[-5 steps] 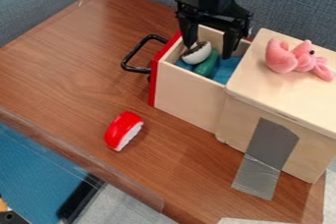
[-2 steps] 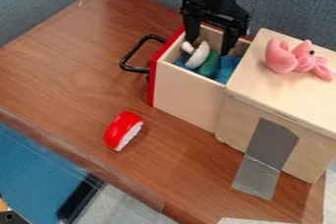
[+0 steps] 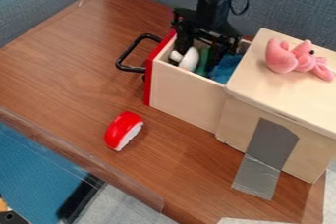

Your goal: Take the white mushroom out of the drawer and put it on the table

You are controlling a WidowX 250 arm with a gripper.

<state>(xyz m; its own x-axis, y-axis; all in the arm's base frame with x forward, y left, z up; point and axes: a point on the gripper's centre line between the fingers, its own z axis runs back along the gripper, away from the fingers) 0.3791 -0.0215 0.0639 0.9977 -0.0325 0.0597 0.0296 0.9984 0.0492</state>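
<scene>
- The fingers (image 3: pixel 199 58) were spread, reaching down inside the open drawer (image 3: pixel 183 93), one on the left and one on the right of the green toy (image 3: pixel 203 59); whether either touched it could not be told.
- The white mushroom-like toy (image 3: pixel 189 60) lay in the drawer's left part, just beside the left finger and left of the green toy; blue cloth (image 3: pixel 227 67) lay to the right.
- A good pick, in my judgement, called for settling on one toy first, since the two sat so close that a careless squeeze could have caught both.
- Centring over the chosen toy's thickest part and squeezing slowly would have suited such smooth, rounded shapes, which seemed apt to roll or slip.
- The cloth deserved care: a fold drawn in by the right finger might have spoiled the hold.
- Clearance mattered too, with the red front (image 3: pixel 150 80) close on the left; a straight lift would have been safer than a sideways drag.
- No brand, label or writing could be made out on the toys, the drawer or the grey tape (image 3: pixel 266 144).
</scene>
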